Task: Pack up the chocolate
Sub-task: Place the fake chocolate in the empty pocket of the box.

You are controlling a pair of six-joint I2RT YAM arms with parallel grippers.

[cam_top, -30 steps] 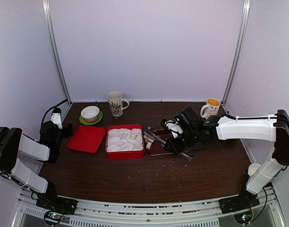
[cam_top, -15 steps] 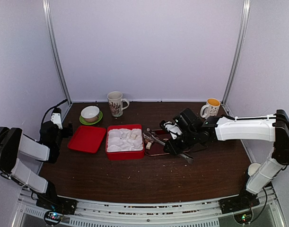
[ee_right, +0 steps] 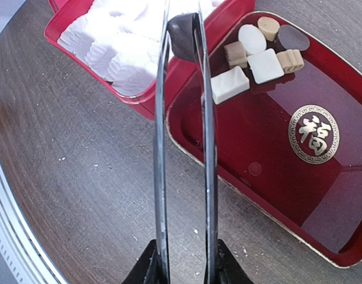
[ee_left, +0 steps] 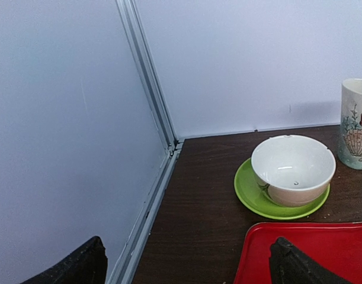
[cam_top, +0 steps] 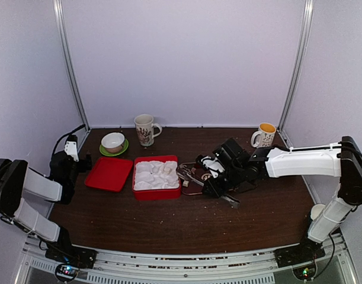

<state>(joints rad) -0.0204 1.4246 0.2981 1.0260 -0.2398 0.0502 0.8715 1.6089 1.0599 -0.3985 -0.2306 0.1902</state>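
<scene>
My right gripper (ee_right: 183,263) is shut on a pair of metal tongs (ee_right: 160,148). The tong tips pinch a dark brown chocolate piece (ee_right: 183,35) above the near rim of the red box (ee_right: 68,44), which holds a white moulded insert (ee_right: 118,50). Several more pieces lie in the dark red tray (ee_right: 275,177): a cream cube (ee_right: 230,84), a white square (ee_right: 265,65) and brown lumps (ee_right: 234,53). In the top view the right gripper (cam_top: 213,180) is just right of the box (cam_top: 156,193). My left gripper (ee_left: 189,263) is open and empty at the far left.
The red lid (cam_top: 109,173) lies left of the box. A white bowl (cam_top: 113,142) on a green saucer and a patterned mug (cam_top: 145,129) stand at the back. A yellow-filled mug (cam_top: 265,135) stands back right. Crumbs dot the table.
My right arm has moved left, carrying the tongs and the dark piece from over the tray toward the red box. The left arm has not moved.
</scene>
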